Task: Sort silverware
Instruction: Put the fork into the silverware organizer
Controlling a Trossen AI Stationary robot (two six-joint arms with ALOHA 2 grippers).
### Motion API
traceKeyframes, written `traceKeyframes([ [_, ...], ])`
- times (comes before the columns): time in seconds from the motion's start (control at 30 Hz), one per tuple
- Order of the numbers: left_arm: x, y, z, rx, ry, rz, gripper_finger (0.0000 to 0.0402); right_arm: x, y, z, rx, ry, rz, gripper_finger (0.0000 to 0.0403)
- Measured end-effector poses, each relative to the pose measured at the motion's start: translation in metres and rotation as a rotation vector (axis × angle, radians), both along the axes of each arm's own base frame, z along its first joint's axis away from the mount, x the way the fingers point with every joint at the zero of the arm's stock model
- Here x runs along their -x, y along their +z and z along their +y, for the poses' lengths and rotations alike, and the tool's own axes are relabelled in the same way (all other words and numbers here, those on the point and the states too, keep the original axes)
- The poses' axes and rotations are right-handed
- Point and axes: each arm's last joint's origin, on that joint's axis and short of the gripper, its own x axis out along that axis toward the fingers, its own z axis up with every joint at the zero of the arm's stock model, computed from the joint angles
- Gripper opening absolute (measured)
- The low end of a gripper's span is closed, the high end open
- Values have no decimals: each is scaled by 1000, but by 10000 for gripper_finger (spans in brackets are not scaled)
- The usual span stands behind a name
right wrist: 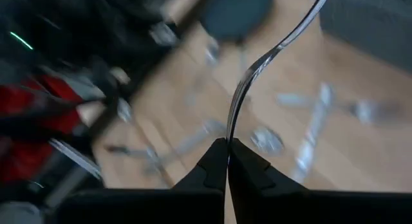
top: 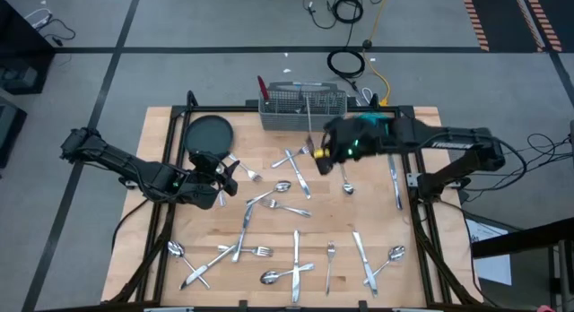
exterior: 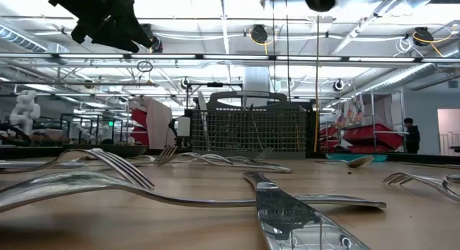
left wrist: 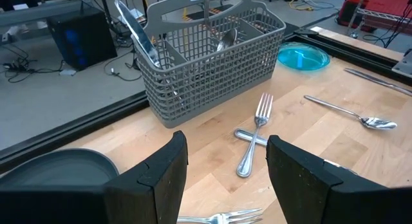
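Shiny silver metal silverware (top: 296, 258) scattered across wooden table (top: 421, 267). 1 slim silver utensil (right wrist: 257, 66) pinched in clenched right gripper (right wrist: 226, 147), raised near grey wire-mesh caddy (top: 303, 108). Left gripper (left wrist: 225, 163) spread, nothing held, beside dark round plate (top: 208, 133).

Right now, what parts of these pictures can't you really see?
- Right wrist view: the table is smeared by blur. The right gripper pinches a thin utensil; its far end runs off the edge, so fork or spoon is unclear.
- Low view: both arms are cut off above.
- Left wrist view: the caddy mesh hides most of what's inside.
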Motion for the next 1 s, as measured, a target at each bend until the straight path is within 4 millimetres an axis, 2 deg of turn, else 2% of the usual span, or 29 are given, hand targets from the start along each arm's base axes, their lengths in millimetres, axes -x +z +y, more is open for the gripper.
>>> traceKeyframes([
  [0.1,0,0,0,0,0,0,212,-3,10,-23,-12,-24,-106,0],
  [0.23,0,0,0,5,2,-7,212,-2,12,-47,-45,-31,-144,0],
  [0.57,-1,1,0,9,3,-18,212,-1,32,-86,-142,-109,-410,0],
  [0.67,-2,2,-1,20,3,-45,212,1,34,-95,-143,-137,-434,0],
  [0.8,-6,6,-2,44,2,-109,212,-2,17,-100,-145,-143,-427,0],
  [1.0,-14,19,-6,48,-74,-187,212,0,-26,-98,-224,-97,-499,0],
])
